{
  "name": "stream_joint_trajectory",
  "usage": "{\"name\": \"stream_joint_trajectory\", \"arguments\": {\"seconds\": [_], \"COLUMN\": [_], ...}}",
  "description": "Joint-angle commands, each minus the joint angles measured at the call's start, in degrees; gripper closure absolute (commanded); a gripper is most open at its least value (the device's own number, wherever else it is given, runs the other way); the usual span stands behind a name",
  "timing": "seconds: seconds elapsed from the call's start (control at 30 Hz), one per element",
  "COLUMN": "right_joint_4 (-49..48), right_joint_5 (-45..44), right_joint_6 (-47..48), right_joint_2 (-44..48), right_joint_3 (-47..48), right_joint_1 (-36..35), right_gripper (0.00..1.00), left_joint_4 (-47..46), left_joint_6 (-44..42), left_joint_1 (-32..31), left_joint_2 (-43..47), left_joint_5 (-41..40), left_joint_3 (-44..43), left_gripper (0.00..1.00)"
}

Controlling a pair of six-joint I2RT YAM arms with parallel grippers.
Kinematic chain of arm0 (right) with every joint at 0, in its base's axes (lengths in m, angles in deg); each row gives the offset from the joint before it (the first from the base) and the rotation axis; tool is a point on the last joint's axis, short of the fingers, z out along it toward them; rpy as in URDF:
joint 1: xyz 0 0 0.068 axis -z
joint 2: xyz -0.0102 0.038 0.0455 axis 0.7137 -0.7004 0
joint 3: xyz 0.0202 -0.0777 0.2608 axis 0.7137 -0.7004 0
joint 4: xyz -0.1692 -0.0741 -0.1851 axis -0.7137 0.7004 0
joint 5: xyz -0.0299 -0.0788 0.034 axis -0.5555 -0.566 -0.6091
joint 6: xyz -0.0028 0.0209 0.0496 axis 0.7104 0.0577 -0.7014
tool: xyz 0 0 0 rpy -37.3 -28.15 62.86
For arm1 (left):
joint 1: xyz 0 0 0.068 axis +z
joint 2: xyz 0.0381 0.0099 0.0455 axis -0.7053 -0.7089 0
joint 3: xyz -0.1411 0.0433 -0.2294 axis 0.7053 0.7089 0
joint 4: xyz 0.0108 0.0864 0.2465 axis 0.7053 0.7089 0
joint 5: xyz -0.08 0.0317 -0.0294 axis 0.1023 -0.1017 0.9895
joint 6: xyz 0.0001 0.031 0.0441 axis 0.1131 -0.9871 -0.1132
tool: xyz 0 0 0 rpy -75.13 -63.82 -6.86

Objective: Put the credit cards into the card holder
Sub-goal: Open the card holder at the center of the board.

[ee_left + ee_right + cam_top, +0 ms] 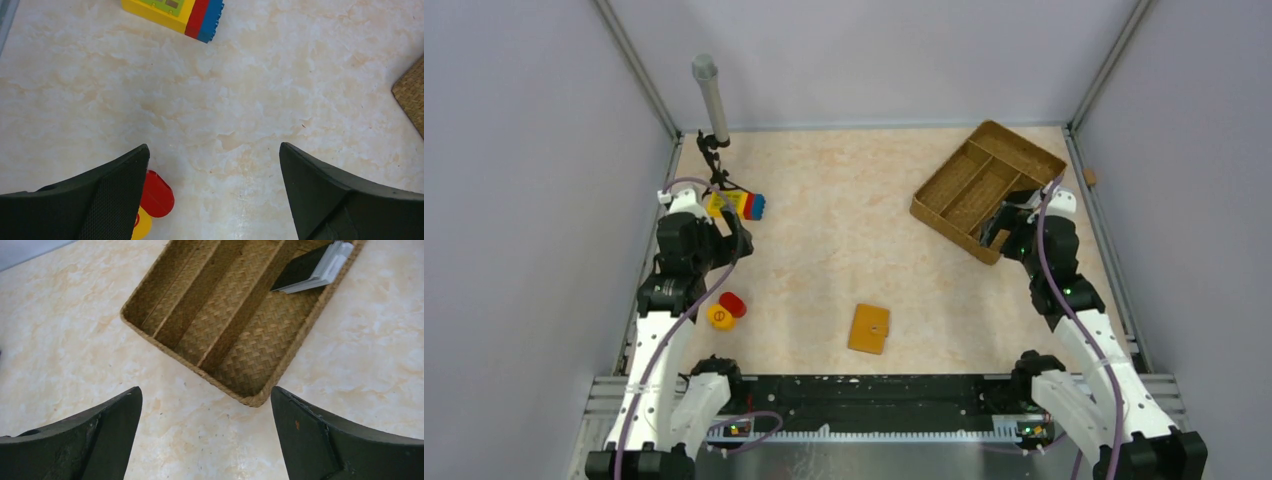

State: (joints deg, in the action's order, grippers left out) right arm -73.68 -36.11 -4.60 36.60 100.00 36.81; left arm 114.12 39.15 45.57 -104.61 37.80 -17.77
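The orange-tan card holder [869, 328] lies shut and flat at the front middle of the table, away from both arms. The credit cards [312, 267] lie as a small stack, black on top with pale edges, in the right-hand end compartment of the woven tray [250, 352]; in the top view my right arm hides them. My right gripper [205, 389] is open and empty, hovering just in front of the tray's near corner [1002, 238]. My left gripper [214, 146] is open and empty above bare table at the left [734, 242].
The brown woven tray [964, 185] stands at the back right; its edge shows in the left wrist view [412, 92]. A yellow-red-blue toy block [742, 205] [175, 15] and red and yellow round pieces [725, 310] [157, 192] lie by the left arm. A grey post [711, 95] stands back left.
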Motion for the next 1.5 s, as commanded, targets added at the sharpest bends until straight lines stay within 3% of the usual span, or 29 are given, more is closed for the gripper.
{"name": "stream_joint_trajectory", "arguments": {"seconds": [0.0,0.07,0.2,0.27,0.37,0.47,0.6,0.77,1.17,1.47], "right_joint_4": [-4.38,-5.42,-5.01,-3.65,-2.26,-5.52,-14.21,-22.23,-34.94,-40.62], "right_joint_5": [7.68,13.24,23.25,24.06,23.02,24.21,26.0,23.12,19.78,18.24], "right_joint_6": [2.63,3.35,3.03,2.74,1.3,-7.04,-18.13,-26.52,-35.52,-37.53], "right_joint_2": [1.1,0.2,-4.27,-6.72,-9.23,-10.71,-13.16,-17.38,-30.94,-40.32], "right_joint_3": [1.03,1.01,2.56,3.49,3.51,0.19,-6.38,-11.9,-14.42,-11.64], "right_joint_1": [0.42,0.42,-1.24,-4.82,-12.17,-17.1,-25.07,-32.6,-42.91,-44.44], "right_gripper": [0.04,0.09,0.14,0.15,0.17,0.21,0.27,0.31,0.41,0.48], "left_joint_4": [0.01,-0.36,-0.68,-1.27,-8.18,-19.0,-30.98,-38.19,-37.53,-35.91], "left_joint_6": [-0.96,-1.04,2.15,4.92,11.19,20.25,29.64,35.48,39.1,38.74], "left_joint_1": [-0.02,-0.43,-9.86,-15.51,-20.69,-24.68,-29.81,-32.45,-37.87,-41.67], "left_joint_2": [-1.98,-2.42,-4.11,-4.97,-5.98,-5.83,-5.34,-6.08,-8.91,-13.61], "left_joint_5": [5.67,9.45,8.86,9.05,16.3,23.58,23.43,24.06,22.93,23.02], "left_joint_3": [-1.62,-0.59,0.91,2.21,7.03,15.42,25.37,30.54,32.94,33.0], "left_gripper": [0.01,0.01,0.01,0.01,0.01,0.01,0.01,0.01,0.03,0.04]}}
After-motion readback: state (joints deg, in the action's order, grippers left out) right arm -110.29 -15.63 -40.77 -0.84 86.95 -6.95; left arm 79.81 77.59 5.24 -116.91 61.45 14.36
